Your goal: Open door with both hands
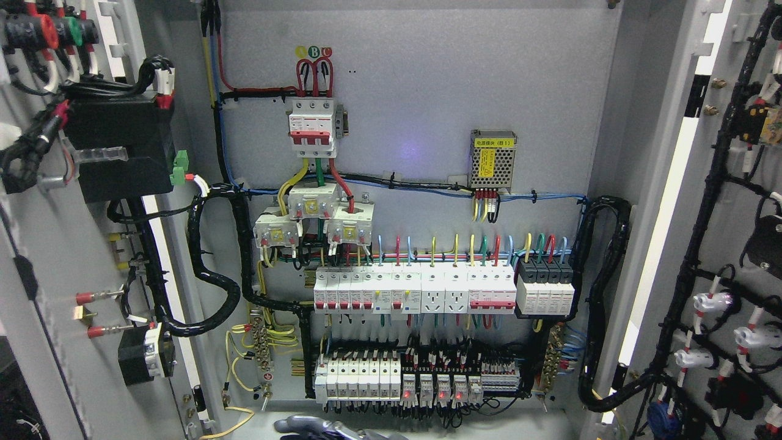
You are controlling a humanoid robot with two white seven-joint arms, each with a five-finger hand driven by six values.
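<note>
The electrical cabinet stands with both doors swung wide. The left door (55,256) shows its inner face with a black box, cable loom and lamp backs. The right door (739,244) shows its inner face with wired switches. The back panel (427,110) is in full view, with a red-and-white main breaker (312,125), rows of breakers (415,290) and terminals. A grey part of my left hand (317,426) shows at the bottom edge, left of the middle, below the cabinet's lower rim and touching neither door. My right arm is out of view.
A thick black corrugated cable (214,275) loops from the left door into the cabinet. Another (605,318) runs along the right side. A small mesh power supply (493,159) sits on the panel. Loose yellow wires (235,421) hang at the lower left.
</note>
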